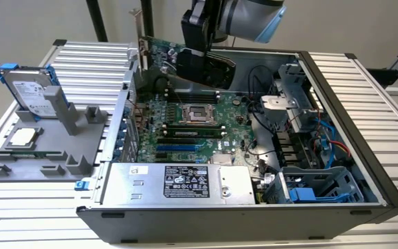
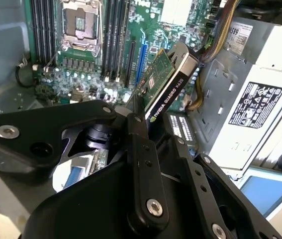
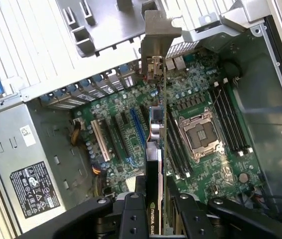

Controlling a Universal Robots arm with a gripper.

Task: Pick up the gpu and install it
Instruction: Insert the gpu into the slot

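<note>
Tool (image 3: 156,200) around gpu (image 3: 155,132), seemingly tilted downward

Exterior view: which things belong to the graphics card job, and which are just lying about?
In the job: graphics card, held by the gripper; motherboard; computer case.
Lying about: hard drive; grey rack; loose chip on it.

Exterior view: high and set back, looking down into the open computer case (image 1: 219,220).
First wrist view: close behind the claw (image 3: 155,201), facing the motherboard (image 3: 200,94).
Second wrist view: equally close, from the claw's other side.
Shared: motherboard and CPU socket (image 1: 194,112), all views.
</note>
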